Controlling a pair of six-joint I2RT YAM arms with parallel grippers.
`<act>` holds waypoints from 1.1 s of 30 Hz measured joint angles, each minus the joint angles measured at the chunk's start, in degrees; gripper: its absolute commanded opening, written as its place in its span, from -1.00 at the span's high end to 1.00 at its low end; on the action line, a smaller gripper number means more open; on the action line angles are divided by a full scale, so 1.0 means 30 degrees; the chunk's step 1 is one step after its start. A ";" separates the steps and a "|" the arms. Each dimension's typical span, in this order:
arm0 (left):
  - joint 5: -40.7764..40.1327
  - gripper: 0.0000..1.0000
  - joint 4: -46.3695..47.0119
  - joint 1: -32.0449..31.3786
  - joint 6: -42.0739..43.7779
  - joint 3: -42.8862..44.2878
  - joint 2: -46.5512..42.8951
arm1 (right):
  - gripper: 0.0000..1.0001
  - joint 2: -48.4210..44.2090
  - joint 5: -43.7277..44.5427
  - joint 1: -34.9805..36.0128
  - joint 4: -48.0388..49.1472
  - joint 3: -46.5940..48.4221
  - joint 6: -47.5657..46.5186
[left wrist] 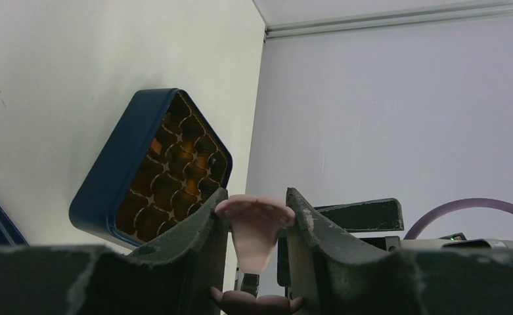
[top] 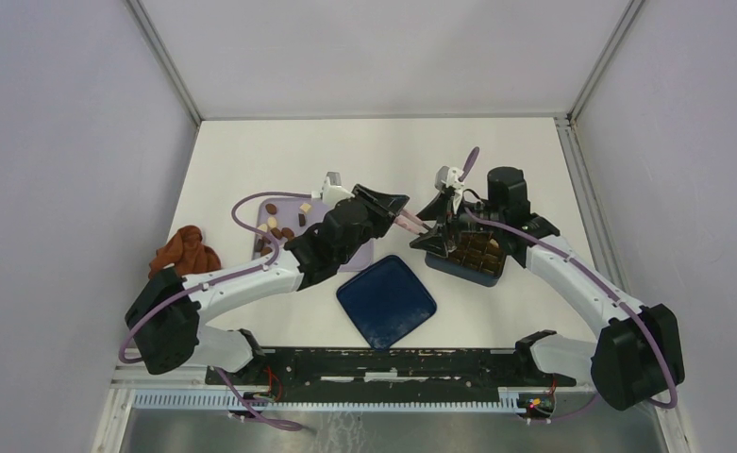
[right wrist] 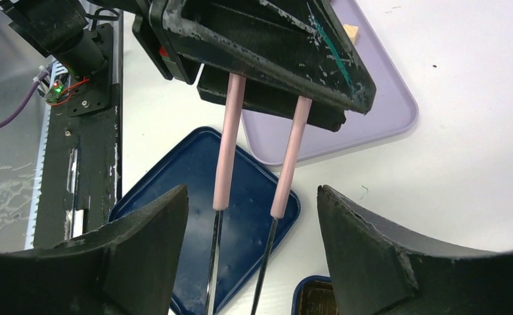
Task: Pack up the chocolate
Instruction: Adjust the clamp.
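- Tongs clamped in left jaws, tips between right jaws
- Right jaws spread wide, holding nothing, over box
- Chocolate loose on tray behind left jaws, well apart from right jaws

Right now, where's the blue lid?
Top view: the blue lid lies flat on the table, near centre, just left of the open box and nearer than the lilac tray.
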 measured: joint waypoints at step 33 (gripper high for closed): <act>0.1450 -0.50 0.2069 0.0393 -0.1217 -0.0787 -0.0138 | 0.33 0.0226 -0.0532 -0.0189 0.0036 0.0000 0.0525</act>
